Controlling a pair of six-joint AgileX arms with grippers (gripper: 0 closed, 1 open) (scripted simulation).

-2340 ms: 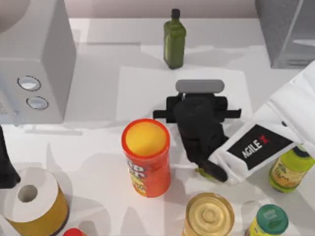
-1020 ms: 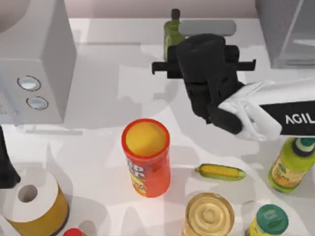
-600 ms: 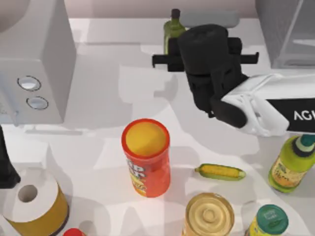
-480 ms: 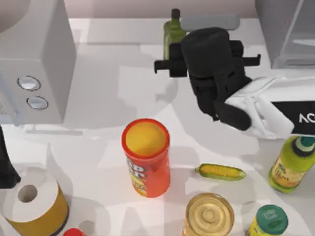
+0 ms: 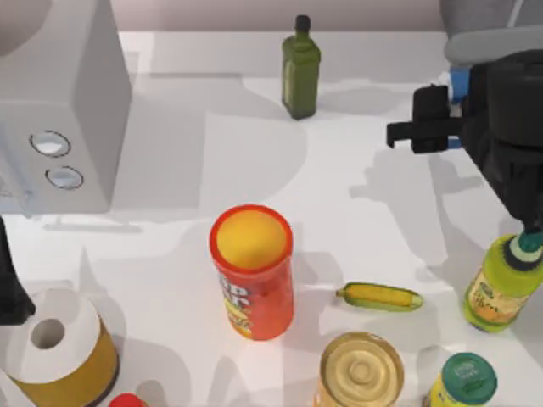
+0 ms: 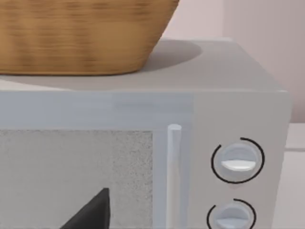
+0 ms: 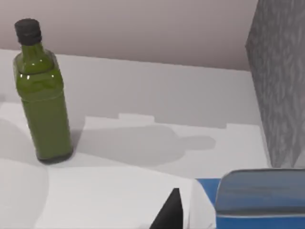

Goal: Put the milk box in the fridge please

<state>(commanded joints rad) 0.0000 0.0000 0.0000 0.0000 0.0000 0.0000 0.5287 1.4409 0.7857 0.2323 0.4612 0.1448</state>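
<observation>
Item, right gripper [image 5: 462, 110]: I am holding it high near the fridge [image 5: 484, 21], on the side facing the green bottle [image 5: 300, 66], its fingers pinching the milk box [image 5: 459, 83], whose blue top is peeking out beside the black wrist. I am judging the lift is there to clear the standing bottles on the way to the fridge. Item, open room: the table [image 5: 365, 220] between the green bottle and the fridge is lying bare, and in the right wrist view the milk box [image 7: 248, 200] is hanging just short of the speckled fridge wall [image 7: 281, 81]; that corner edge is what I am watching. Item, yellow-green bottle [image 5: 501, 284]: standing below the arm, on the near side away from the fridge. Item, left arm: parked facing the microwave [image 6: 190, 157], far from the fridge; I cannot tell its claw's state.
</observation>
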